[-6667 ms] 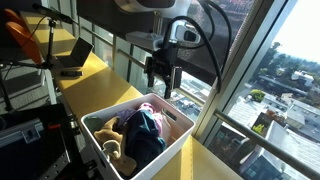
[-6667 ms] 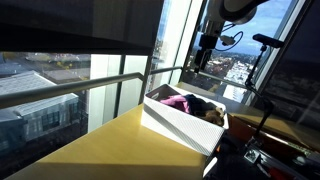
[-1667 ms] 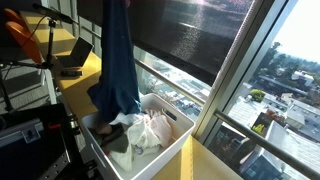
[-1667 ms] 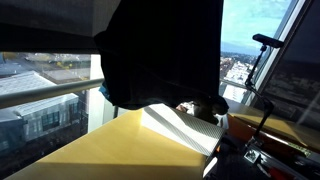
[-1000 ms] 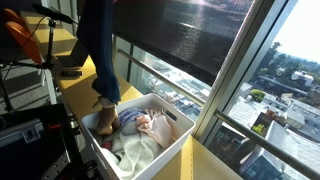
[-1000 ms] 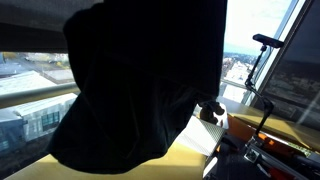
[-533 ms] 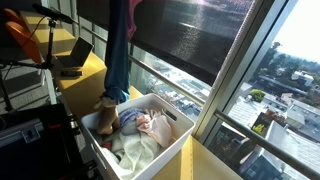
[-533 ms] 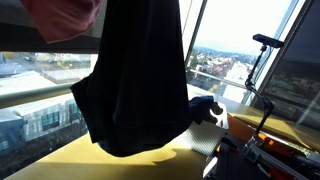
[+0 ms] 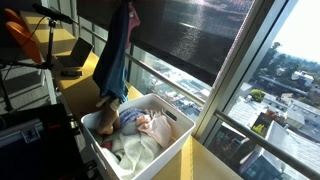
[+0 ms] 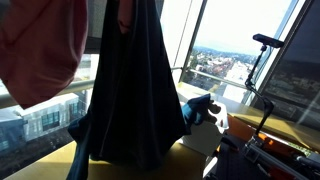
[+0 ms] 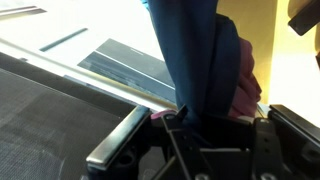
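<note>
Navy garment point(image 9: 113, 55) clamped between closed fingers point(image 11: 178, 122), pink cloth point(image 10: 40, 50) alongside, hung just above clothes-filled white bin point(image 9: 172, 138) on yellow tabletop point(image 9: 215, 162)

Dark blue garment point(image 9: 114, 60) lifted from white bin point(image 9: 172, 148), now hanging above; pink cloth point(image 10: 40, 45) raised too.

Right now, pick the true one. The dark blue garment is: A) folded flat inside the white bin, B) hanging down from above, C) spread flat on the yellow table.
B: in an exterior view the dark blue garment hangs lengthwise from the frame's top, with the white bin below it.
</note>
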